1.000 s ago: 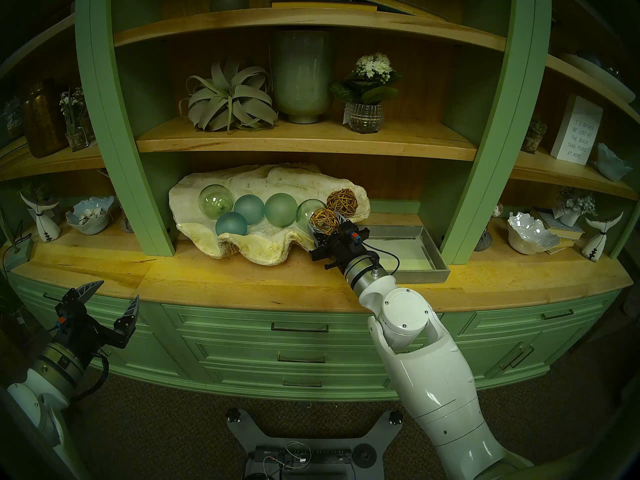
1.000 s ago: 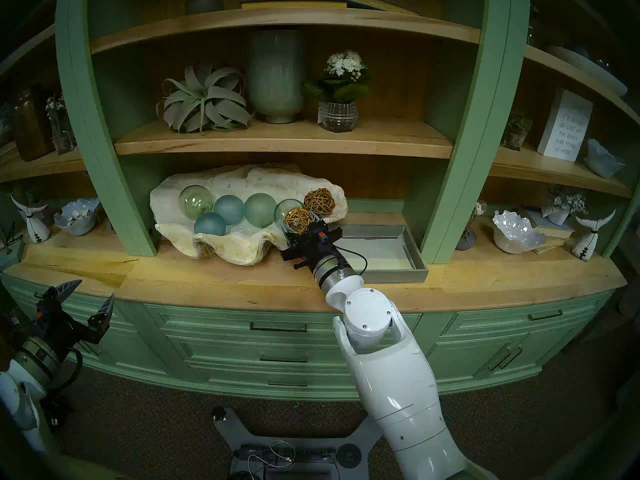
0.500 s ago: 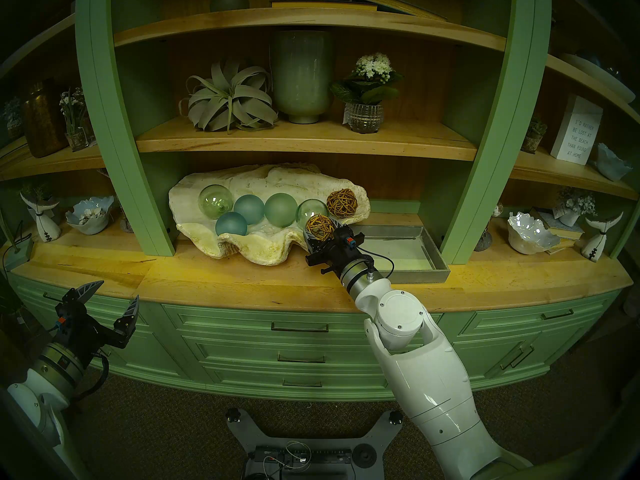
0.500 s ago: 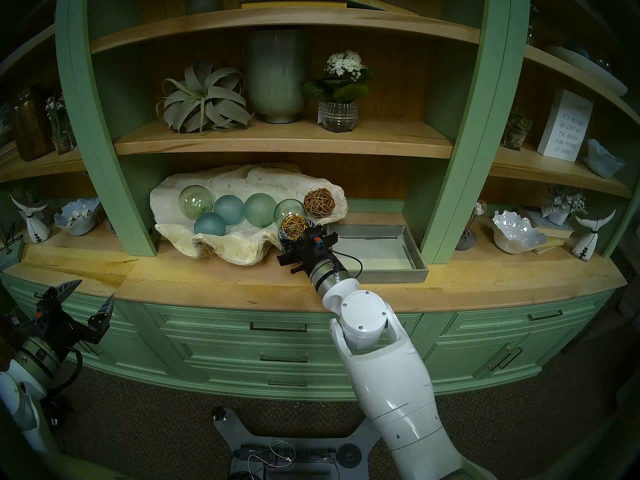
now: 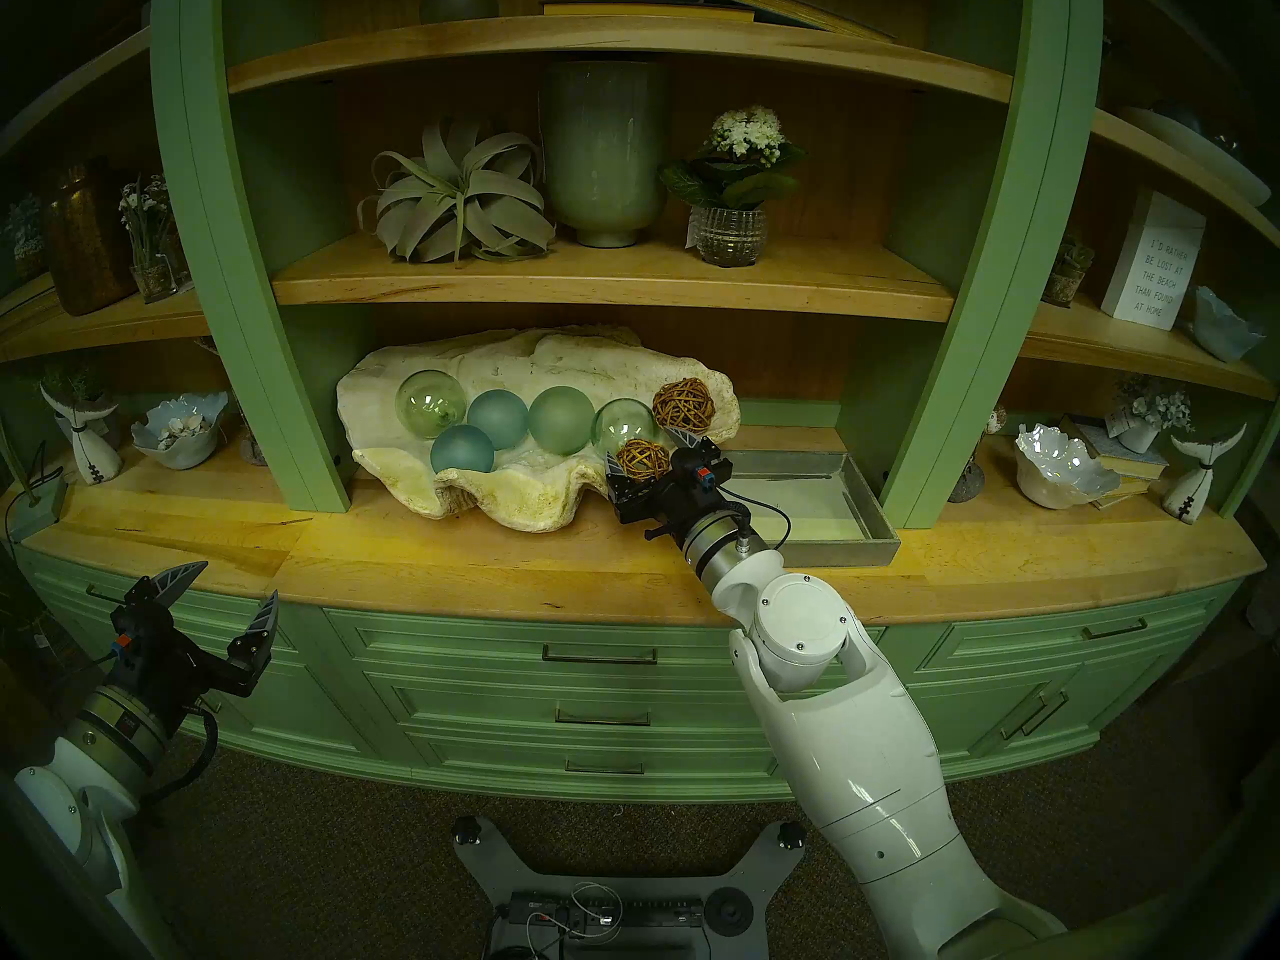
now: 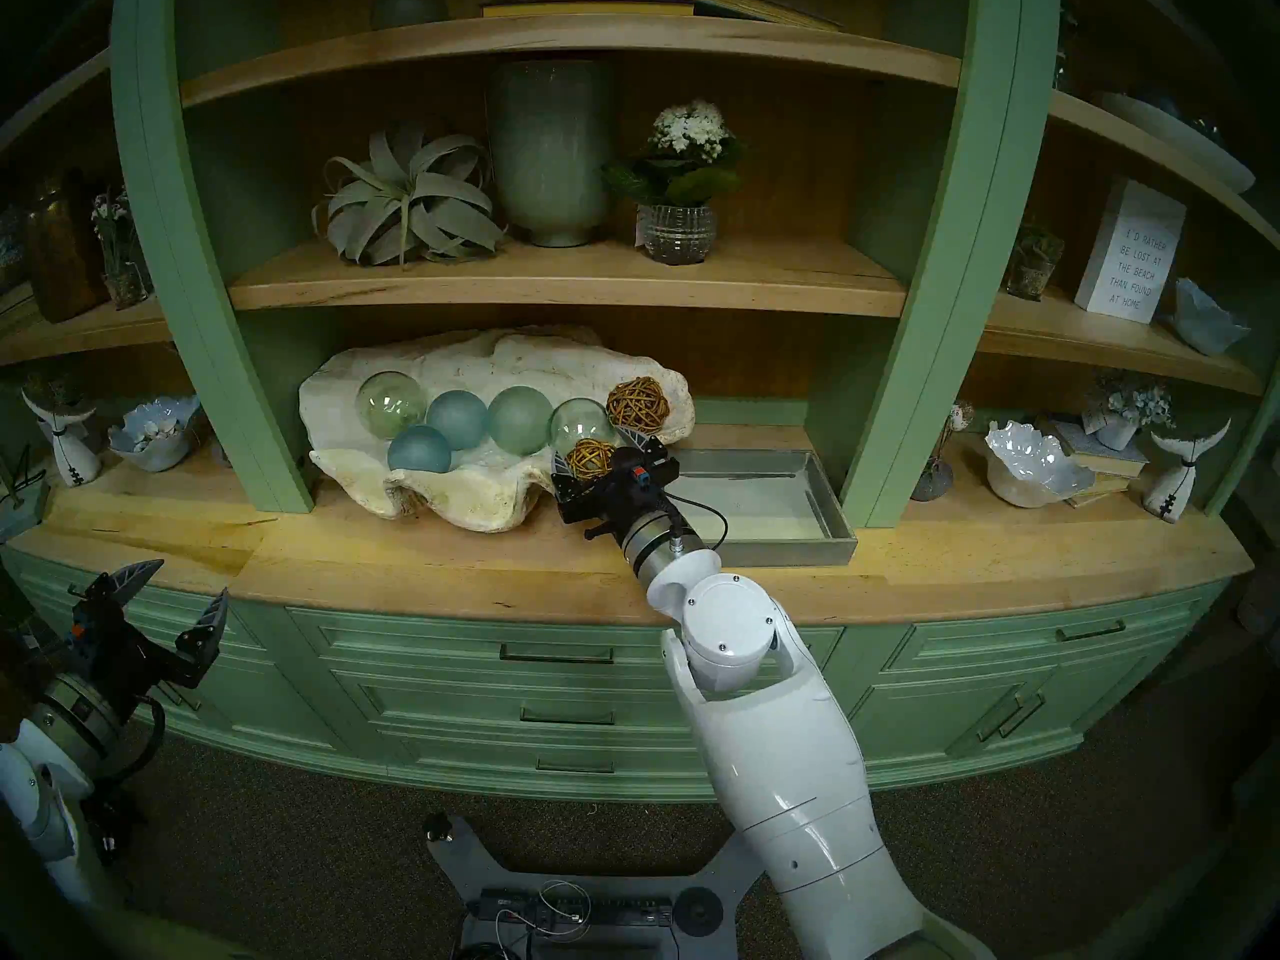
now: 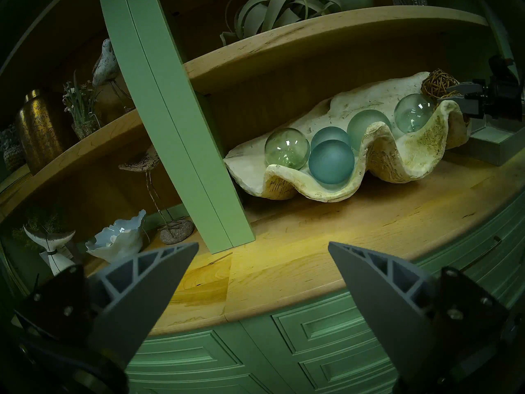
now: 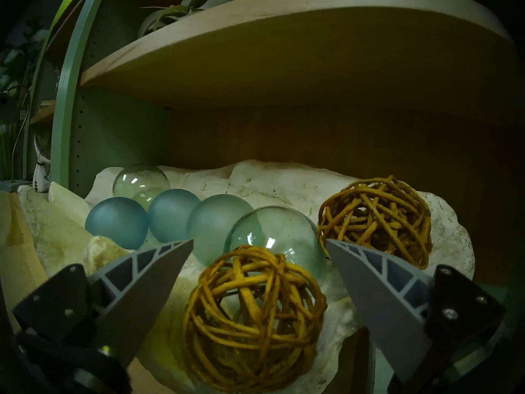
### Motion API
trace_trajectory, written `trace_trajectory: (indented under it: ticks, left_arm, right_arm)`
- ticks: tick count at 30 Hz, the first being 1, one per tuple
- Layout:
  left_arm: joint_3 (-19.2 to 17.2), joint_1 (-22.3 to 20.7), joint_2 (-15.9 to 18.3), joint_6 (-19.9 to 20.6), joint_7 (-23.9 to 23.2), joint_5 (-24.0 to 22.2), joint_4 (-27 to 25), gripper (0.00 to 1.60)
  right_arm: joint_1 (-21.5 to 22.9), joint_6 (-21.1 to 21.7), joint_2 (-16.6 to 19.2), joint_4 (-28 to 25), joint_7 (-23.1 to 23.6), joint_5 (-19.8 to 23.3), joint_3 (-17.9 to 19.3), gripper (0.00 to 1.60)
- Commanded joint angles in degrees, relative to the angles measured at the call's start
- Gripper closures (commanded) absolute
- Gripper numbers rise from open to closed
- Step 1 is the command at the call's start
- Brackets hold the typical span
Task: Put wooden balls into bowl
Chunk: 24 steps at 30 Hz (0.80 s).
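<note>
One wooden ball (image 5: 683, 404) lies at the right end of the big clam-shell bowl (image 5: 485, 498). The second wooden ball (image 5: 643, 457) rests inside the bowl's front right rim, in front of a clear glass ball (image 5: 622, 422). My right gripper (image 5: 648, 451) is open, with its fingers on either side of this ball and apart from it; the right wrist view shows the ball (image 8: 254, 302) between the spread fingers (image 8: 369, 277). My left gripper (image 5: 235, 584) is open and empty, low in front of the drawers at the left.
Several green and blue glass balls (image 5: 499, 418) fill the bowl's left and middle. A square grey tray (image 5: 859, 519) stands just right of the bowl, beside my right wrist. A wooden shelf (image 5: 609, 287) hangs low over the bowl. Green posts (image 5: 305, 397) flank the bay.
My right gripper moved slightly left and down over the bowl's rim, then opened and let go of the second wooden ball, which now rests in the bowl. The left arm has not moved.
</note>
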Motion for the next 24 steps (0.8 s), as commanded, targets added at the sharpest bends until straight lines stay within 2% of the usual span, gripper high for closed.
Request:
trace_trajectory:
  ticks: [1, 12, 19, 24]
  left_arm:
    - [-0.2, -0.2, 0.0, -0.2, 0.0, -0.3, -1.5, 0.00]
    - [-0.2, -0.2, 0.1, -0.2, 0.0, -0.3, -1.4, 0.00]
    - [-0.2, -0.2, 0.0, -0.2, 0.0, -0.3, -1.5, 0.00]
    - [-0.2, -0.2, 0.0, -0.2, 0.0, -0.3, -1.5, 0.00]
  right_arm:
    - [1.3, -1.6, -0.2, -4.1, 0.2, 0.1, 0.2, 0.00]
    - [-0.1, -2.7, -0.1, -10.2, -0.8, 0.3, 1.5, 0.00]
    - [-4.1, -1.5, 0.0, -15.4, -3.1, 0.9, 4.2, 0.00]
    - [-7.2, -1.8, -0.1, -17.1, -5.6, 1.1, 6.8, 0.00]
